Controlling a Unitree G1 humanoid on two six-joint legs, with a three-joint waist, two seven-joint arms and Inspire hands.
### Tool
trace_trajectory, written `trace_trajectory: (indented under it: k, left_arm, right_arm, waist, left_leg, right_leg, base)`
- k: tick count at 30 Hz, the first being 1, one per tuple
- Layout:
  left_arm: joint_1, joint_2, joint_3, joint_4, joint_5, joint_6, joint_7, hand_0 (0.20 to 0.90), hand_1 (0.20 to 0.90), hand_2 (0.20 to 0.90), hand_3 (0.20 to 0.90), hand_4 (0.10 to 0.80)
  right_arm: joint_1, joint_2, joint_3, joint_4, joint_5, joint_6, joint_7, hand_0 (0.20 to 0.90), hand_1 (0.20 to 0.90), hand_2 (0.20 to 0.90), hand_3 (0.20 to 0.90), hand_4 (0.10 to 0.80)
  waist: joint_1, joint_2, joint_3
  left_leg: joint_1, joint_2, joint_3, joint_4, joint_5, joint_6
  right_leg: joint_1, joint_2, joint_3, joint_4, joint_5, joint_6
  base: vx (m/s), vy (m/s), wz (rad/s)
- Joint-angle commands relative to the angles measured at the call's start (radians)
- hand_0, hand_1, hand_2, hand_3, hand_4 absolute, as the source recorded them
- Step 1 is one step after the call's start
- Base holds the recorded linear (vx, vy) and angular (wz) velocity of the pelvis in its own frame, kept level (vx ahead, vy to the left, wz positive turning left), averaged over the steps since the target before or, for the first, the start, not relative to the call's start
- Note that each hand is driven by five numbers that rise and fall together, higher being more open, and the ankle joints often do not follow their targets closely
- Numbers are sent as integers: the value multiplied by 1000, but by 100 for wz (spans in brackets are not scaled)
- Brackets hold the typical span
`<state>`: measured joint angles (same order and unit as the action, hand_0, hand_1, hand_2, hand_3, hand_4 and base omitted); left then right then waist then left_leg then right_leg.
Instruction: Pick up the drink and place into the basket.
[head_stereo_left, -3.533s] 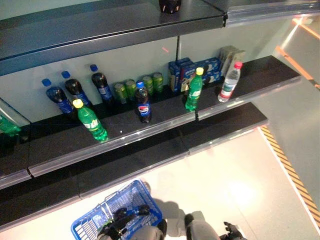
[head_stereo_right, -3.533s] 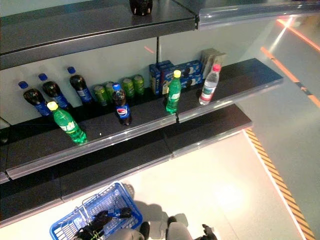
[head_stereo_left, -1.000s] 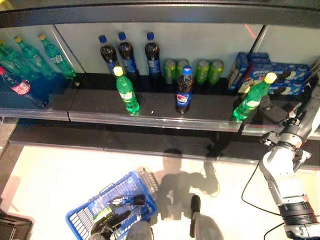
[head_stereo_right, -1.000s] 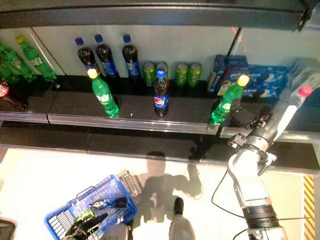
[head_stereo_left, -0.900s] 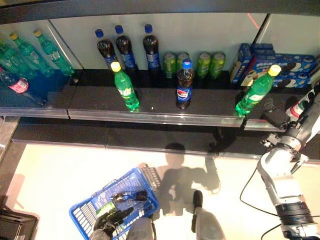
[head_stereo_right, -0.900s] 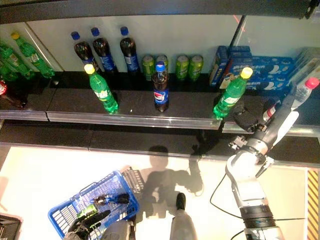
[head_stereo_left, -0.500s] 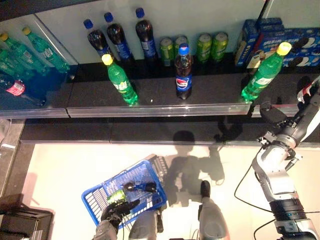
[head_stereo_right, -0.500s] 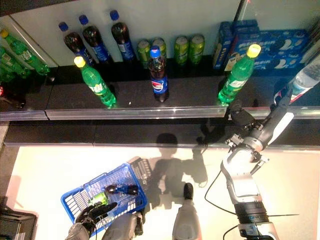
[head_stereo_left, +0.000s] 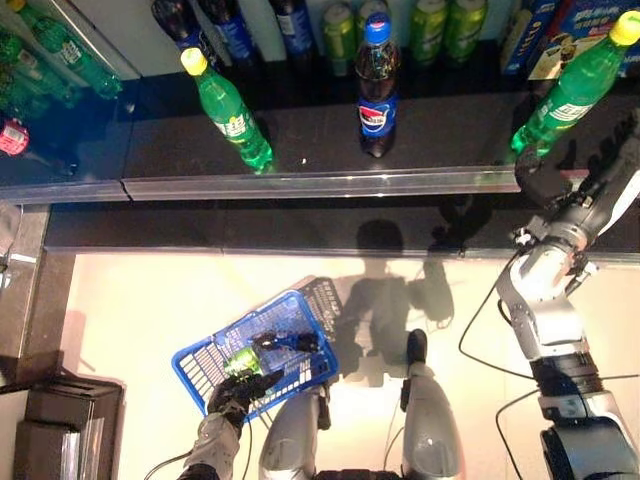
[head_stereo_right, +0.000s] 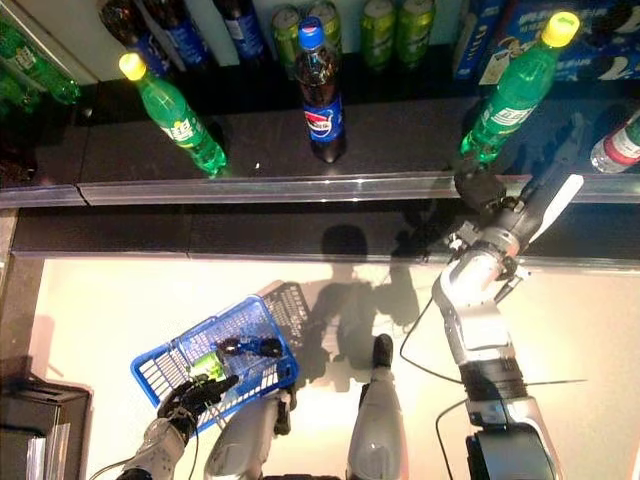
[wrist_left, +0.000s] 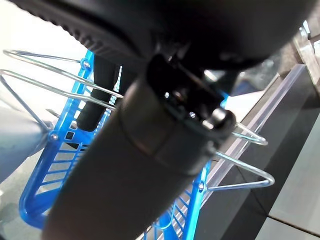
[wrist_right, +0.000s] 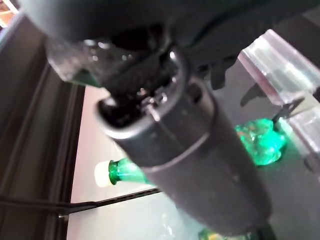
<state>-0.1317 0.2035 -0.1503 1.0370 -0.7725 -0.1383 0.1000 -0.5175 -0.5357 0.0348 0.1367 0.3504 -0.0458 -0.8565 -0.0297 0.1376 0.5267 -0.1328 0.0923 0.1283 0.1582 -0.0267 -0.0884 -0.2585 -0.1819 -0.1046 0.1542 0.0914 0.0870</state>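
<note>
Raised since a moment ago, my right robot hand (head_stereo_right: 478, 187), grip wide open, nears the yellow-capped green plastic bottle (head_stereo_right: 512, 93); my left robot hand (head_stereo_left: 236, 391) clasps the blue wire basket (head_stereo_left: 200, 362) ready.

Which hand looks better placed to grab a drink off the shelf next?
The right hand: it is raised at the shelf edge, just below the green bottle. The left hand is down low at the blue basket near the floor.

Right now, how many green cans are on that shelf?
4 green cans, in one row at the shelf's back: leftmost, second behind the cola bottle, third, rightmost. More may be hidden.
</note>
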Motion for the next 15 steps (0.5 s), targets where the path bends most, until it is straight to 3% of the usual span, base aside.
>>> trace_trajectory:
  k: [1,15]
  left_arm:
    - [105,25,-47,-61,-39,-22,-28,300,300,300,200,100]
    - [81,48,-76,-90,-52,-3,-28,300,300,300,200,100]
  right_arm:
    - [-153,-101,-3,-74,-13,-39,5,900,900,900,900,800]
    - [-353,-180,28,105,124,-31,12,900,900,900,900,800]
  waist:
    - [24,-36,-28]
    - [54,-19,-7]
  left_leg:
    - [-112,34,-64,166,47,1]
    - [-147,26,-80,183,62,2]
  right_leg:
    - [20,-32,-30,130,-121,-45]
    - [-11,-36,-37,151,-124,-52]
  base:
    - [0,0,0]
    - [23,-5,0]
